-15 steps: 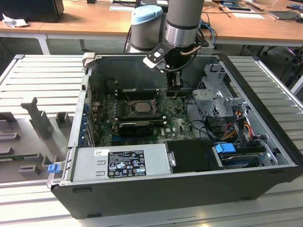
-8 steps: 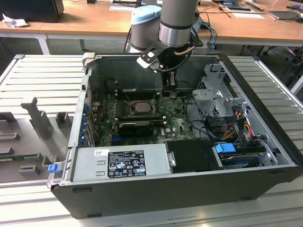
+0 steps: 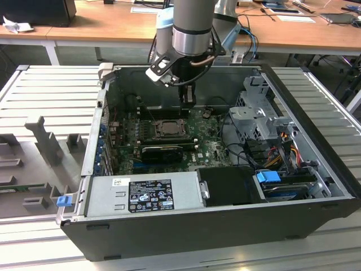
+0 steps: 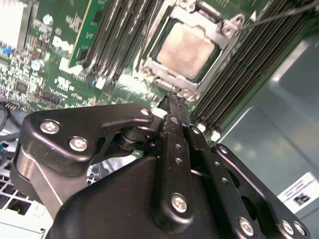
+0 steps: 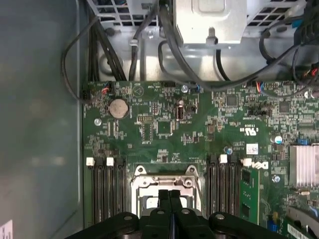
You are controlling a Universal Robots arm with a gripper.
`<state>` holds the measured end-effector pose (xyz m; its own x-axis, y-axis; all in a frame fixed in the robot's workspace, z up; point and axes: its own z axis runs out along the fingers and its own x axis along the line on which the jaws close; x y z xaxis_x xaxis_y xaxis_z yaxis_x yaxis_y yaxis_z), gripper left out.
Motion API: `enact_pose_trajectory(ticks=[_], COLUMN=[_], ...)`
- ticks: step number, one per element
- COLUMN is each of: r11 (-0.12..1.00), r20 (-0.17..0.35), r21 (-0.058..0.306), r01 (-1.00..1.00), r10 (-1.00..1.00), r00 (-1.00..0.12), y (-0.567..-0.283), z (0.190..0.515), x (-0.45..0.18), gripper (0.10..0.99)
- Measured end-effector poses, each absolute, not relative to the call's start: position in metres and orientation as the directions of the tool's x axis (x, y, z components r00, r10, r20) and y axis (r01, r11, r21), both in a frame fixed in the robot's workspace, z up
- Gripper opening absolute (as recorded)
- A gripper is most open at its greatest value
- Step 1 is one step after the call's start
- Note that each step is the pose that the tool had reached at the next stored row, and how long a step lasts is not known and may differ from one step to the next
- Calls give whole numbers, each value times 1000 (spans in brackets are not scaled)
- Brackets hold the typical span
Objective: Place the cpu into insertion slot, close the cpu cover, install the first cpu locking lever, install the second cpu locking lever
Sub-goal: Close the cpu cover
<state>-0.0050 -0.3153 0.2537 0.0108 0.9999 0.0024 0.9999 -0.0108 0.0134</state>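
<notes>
Hovering just beside the socket point(image 4: 160, 54), the claw point(image 4: 175, 99) has its fingers pressed together on nothing, suited to pushing rather than carrying. The chip point(image 4: 187, 50) already sits in the socket, apparently framed by the lowered cover point(image 4: 227, 47).

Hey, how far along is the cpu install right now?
The cpu sits in the insertion slot with the cpu cover down around it. The shut end effector hovers at the socket's edge, holding nothing. Left: a lever rod juts out, seemingly unlatched.
</notes>
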Motion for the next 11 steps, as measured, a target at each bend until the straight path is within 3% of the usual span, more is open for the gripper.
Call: enact_pose_trajectory(ticks=[11], r11=[56], r20=[2], r21=[13], r01=[998], r10=[998], r00=[-56], y=[-315], z=[231], x=[-20], gripper=[106])
